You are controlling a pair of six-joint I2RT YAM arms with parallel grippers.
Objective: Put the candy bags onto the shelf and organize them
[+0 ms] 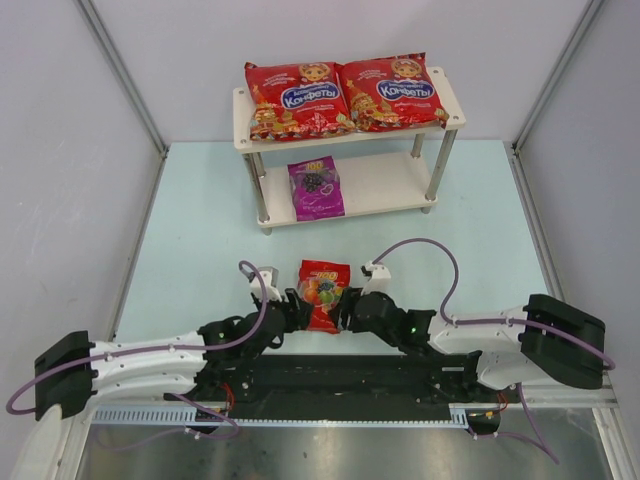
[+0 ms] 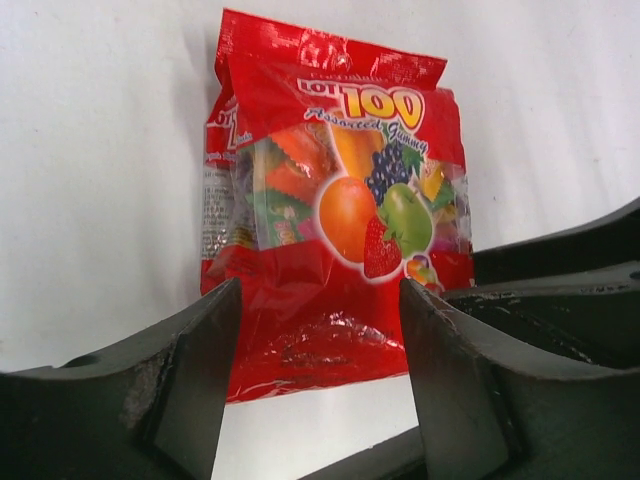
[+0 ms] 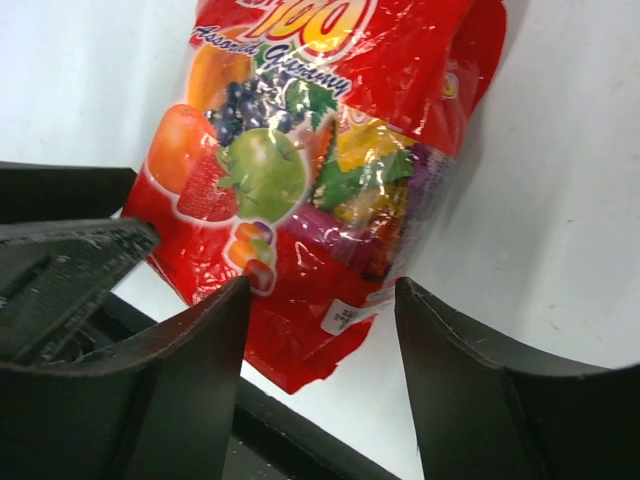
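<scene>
Pale green table [image 1: 200, 230] carries the light-wood shelf [image 1: 385, 185] at its far side. The left arm [image 1: 150, 360] and right arm [image 1: 480, 335] lie low and reach inward, with their wrists facing each other. Two large red bags [image 1: 297, 98] lie side by side on the upper board, and the purple bag [image 1: 316, 187] lies on the lower one. The small red gummy bag [image 1: 323, 293] lies on the table between the wrists. The left fingers [image 2: 190, 370] and right fingers [image 3: 190, 360] are spread wide at its edges, gripping nothing.

In the right wrist view the small red bag [image 3: 310, 150] is cut off at the top edge.
</scene>
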